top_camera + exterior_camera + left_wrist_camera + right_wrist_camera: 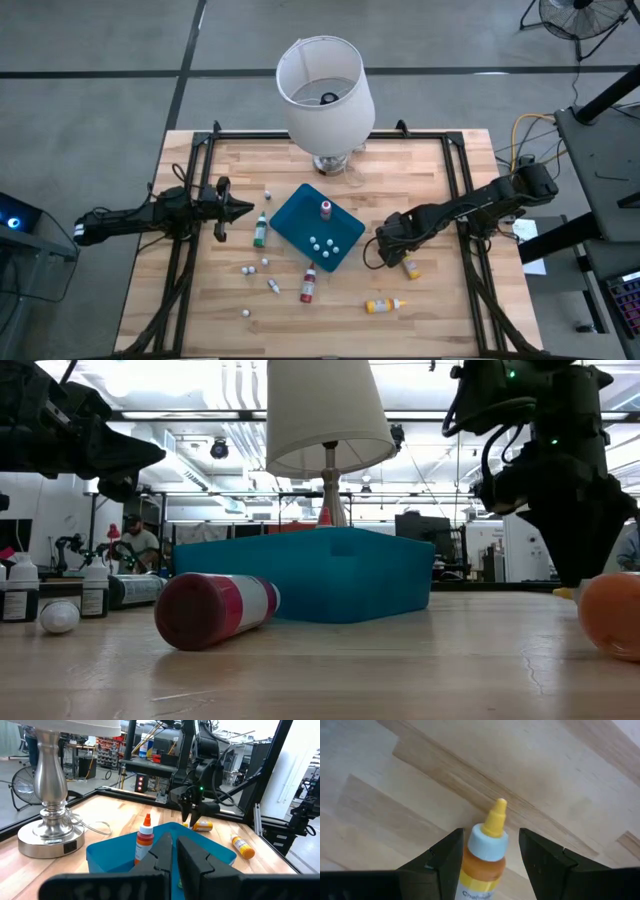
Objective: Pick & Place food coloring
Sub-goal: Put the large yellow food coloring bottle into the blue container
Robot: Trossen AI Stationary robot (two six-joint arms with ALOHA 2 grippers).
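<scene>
Right pincer (487, 857), fingers apart, straddles an orange bottle (484, 855) lying near the surface's right edge; a square, centred squeeze should hold it. Left pincer (232, 210), fingers together, waits near the left edge

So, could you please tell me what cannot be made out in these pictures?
- Orange bottle: base cut off by the right wrist view's edge, between the open right gripper; label unreadable.
- Blue tray: contents hidden by its wall in the low view.
- White bits: too small to identify.
</scene>
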